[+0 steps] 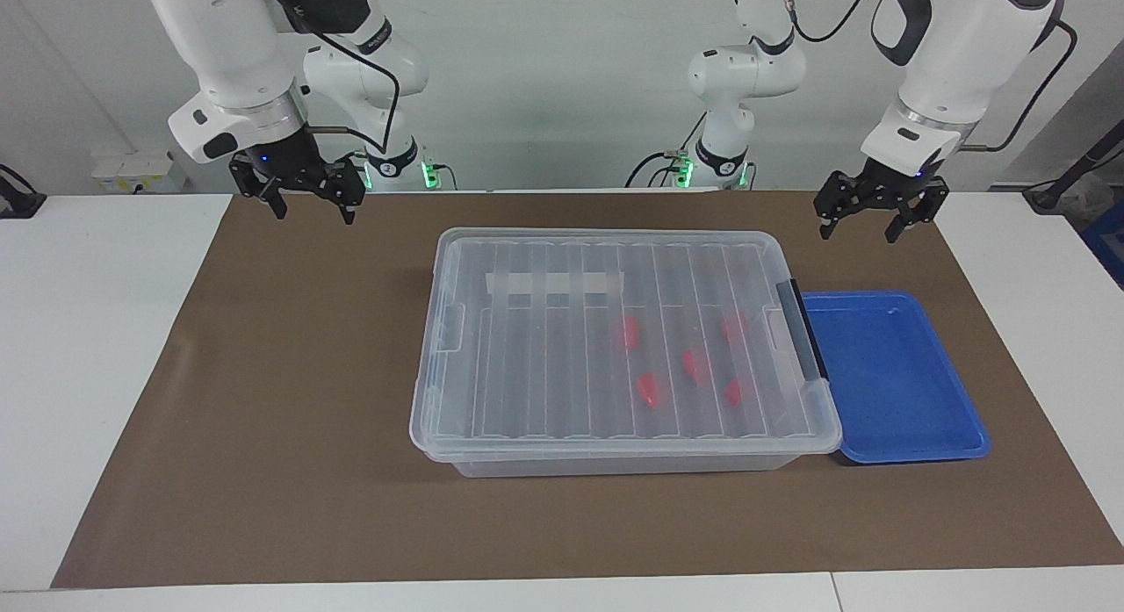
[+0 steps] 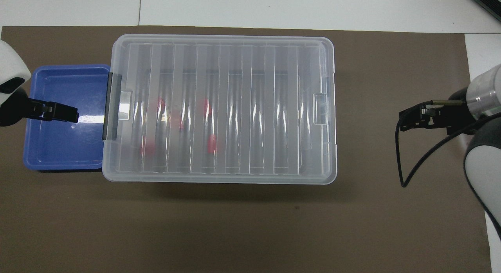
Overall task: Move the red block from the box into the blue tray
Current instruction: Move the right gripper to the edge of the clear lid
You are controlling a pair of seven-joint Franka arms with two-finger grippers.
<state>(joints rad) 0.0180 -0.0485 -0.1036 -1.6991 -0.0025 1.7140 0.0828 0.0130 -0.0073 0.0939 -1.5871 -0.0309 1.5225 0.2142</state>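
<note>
The box [image 1: 527, 349] [image 2: 250, 108] is a large clear bin in the middle of the mat, with its ribbed lid on. Through the lid I see several small red blocks [image 1: 648, 391] [image 2: 211, 143] lying in the half toward the left arm's end. The blue tray [image 1: 896, 384] [image 2: 58, 147] sits on the mat against that end of the box, with nothing in it. My left gripper [image 1: 859, 230] [image 2: 72, 115] hangs open and holds nothing, high up over the tray's edge. My right gripper [image 1: 314, 212] [image 2: 403, 122] hangs open over bare mat at the right arm's end.
A black latch bar [image 1: 803, 331] [image 2: 109, 106] runs along the box's end beside the tray. A white strip of glare shows on the lid. The brown mat [image 1: 263, 419] covers the white table [image 1: 88, 331]. A black cable [image 2: 403, 163] loops beneath the right wrist.
</note>
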